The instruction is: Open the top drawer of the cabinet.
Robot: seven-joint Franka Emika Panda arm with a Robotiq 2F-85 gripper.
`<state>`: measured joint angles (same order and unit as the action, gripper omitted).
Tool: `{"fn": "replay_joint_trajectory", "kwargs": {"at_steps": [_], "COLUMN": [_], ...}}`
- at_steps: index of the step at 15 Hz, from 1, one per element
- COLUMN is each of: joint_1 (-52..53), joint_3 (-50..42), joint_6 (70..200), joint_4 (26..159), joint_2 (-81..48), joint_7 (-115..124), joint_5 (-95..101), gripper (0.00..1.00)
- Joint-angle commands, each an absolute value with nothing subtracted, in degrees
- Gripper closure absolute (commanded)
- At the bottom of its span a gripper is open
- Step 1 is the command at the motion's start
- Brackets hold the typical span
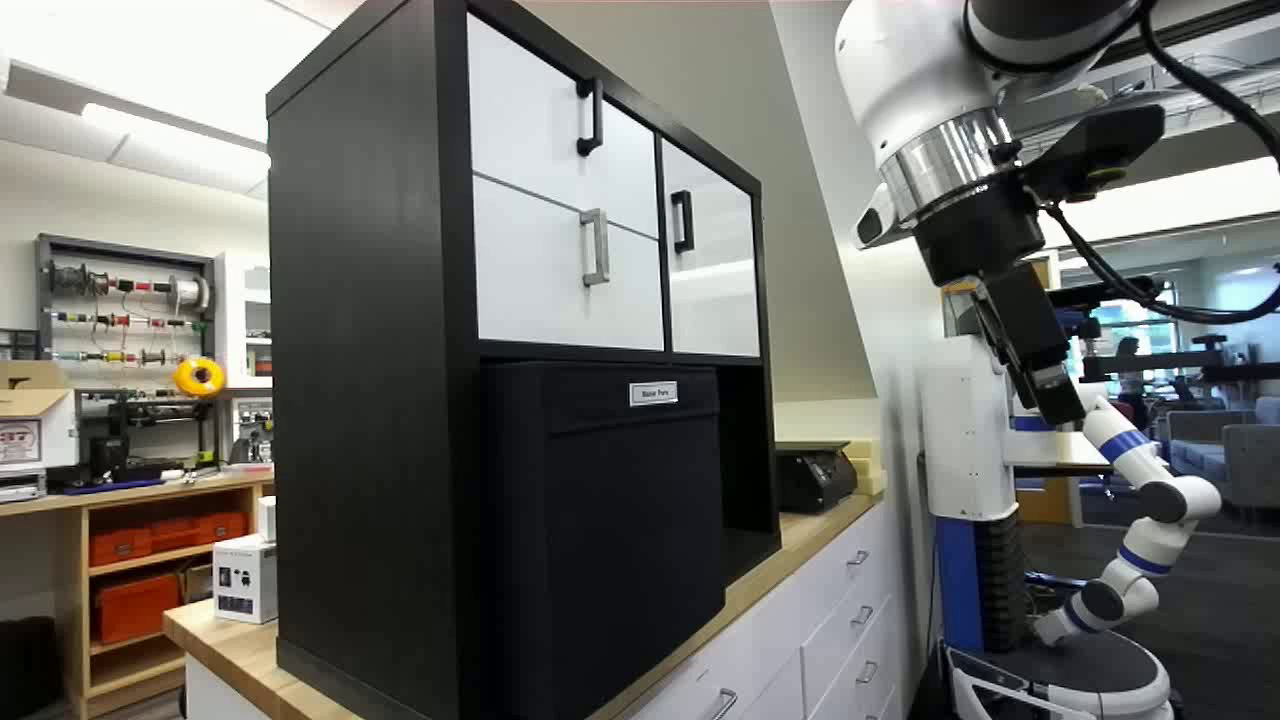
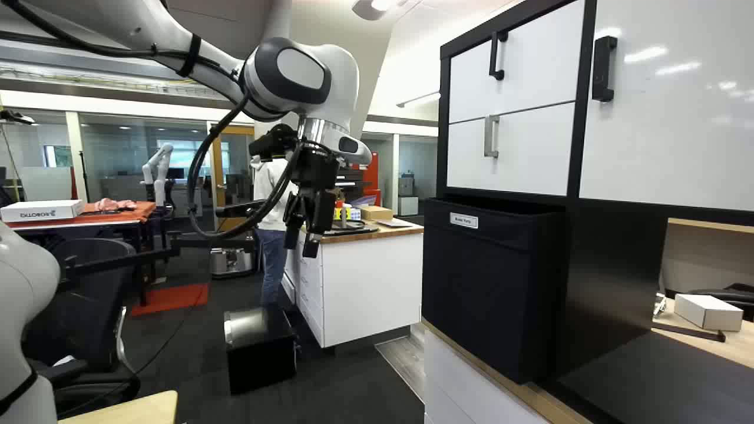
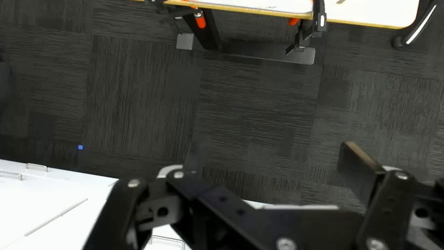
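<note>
cabinet: smooth | top drawer: smooth | door: glossy | bin: matt cloth | countertop: wood | carpet: ribbed

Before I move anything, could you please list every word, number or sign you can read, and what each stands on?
"ROBOTIQ", upside down, on the flat white box.
"37", at the picture's edge, on the carton.
Too blurred to read surely: the label on the black bin in the cabinet.
Too small to read: the print on the small white box.
</note>
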<state>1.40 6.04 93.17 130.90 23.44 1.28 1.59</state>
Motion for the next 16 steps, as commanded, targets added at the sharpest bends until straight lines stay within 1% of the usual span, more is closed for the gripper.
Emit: {"fn": "replay_joint_trajectory", "kwargs": {"at_steps": [1,9,16], "joint_1": [2.25,2.27,1.61], "joint_3": [5.32,5.23,4.37], "joint_6": [93.07,93.41,105.6], "joint_4": [130.81,130.91,131.74], "joint_2": [23.37,23.43,24.43], "joint_7": [1.56,1.41,1.58], "joint_5": [1.83,1.7,2.49], "gripper": [0.0,0.0,0.0]}}
